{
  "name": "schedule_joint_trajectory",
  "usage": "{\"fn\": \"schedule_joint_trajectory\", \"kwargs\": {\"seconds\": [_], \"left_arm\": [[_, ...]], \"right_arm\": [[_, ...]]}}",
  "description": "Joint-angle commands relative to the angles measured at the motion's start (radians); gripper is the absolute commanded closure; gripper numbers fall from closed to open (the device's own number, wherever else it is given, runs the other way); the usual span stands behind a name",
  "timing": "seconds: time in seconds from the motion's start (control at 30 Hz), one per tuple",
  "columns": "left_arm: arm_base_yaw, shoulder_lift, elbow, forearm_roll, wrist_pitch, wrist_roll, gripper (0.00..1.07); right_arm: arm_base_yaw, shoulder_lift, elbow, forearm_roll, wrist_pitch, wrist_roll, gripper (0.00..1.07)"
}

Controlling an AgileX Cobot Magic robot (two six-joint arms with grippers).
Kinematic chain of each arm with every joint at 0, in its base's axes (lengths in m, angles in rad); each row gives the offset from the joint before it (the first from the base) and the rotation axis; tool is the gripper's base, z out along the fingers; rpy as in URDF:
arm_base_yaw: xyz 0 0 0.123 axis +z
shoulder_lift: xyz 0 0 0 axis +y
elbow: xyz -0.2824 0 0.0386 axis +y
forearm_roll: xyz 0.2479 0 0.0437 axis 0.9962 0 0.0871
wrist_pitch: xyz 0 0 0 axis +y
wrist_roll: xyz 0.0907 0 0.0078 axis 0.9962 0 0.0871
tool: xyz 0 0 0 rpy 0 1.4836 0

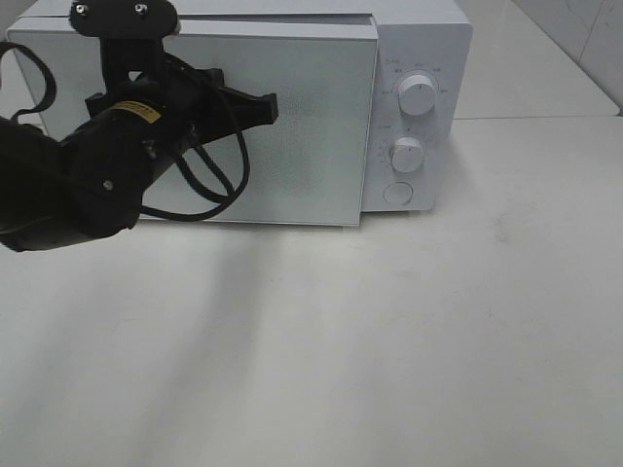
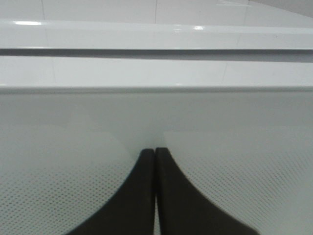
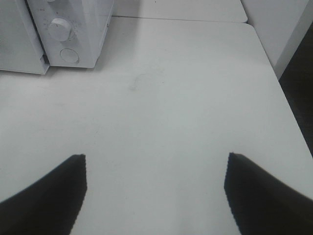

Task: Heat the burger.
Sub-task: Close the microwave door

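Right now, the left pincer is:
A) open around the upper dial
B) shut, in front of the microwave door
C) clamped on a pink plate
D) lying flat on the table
B: in the wrist view the left pincer has its two fingers together with no gap and nothing between them, its tips pointing at the dotted pane of the microwave door.

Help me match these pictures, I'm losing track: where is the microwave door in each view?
Exterior high: microwave door spans the upper middle, behind the left gripper.
Left wrist: it fills the view, beyond the shut jaws.
Right wrist: a strip beside the control panel.
Shared landmark: lower knob, in exterior and right wrist only.
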State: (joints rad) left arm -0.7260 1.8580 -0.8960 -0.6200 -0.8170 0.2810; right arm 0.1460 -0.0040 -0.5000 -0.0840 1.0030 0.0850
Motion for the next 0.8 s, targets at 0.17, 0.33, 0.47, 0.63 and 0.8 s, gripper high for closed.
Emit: {"fn": "schedule_joint_trajectory", "kwargs": {"seconds": [0.17,0.33,0.47,0.63,0.8], "left_arm": [[-0.012,0.056,-0.100,-0.033,0.007,0.025,1.07],[-0.014,0.092,-0.155,-0.063,0.017,0.062,1.07],[-0.014,0.127,-0.213,-0.092,0.024,0.107,1.07],[-0.014,0.145,-0.259,-0.090,0.074,0.119,1.07],[-0.026,0.132,-0.249,-0.089,0.117,0.137,1.07]], "right_arm": [[-0.006,-0.032,0.001,-0.007,-0.008,-0.010,0.31],[-0.006,-0.032,0.001,-0.007,-0.008,-0.010,0.31],[-0.006,-0.032,0.001,-0.007,-0.008,-0.010,0.31],[-0.006,-0.032,0.001,-0.007,-0.008,-0.010,0.31],[-0.006,-0.032,0.001,-0.007,-0.008,-0.010,0.31]]}}
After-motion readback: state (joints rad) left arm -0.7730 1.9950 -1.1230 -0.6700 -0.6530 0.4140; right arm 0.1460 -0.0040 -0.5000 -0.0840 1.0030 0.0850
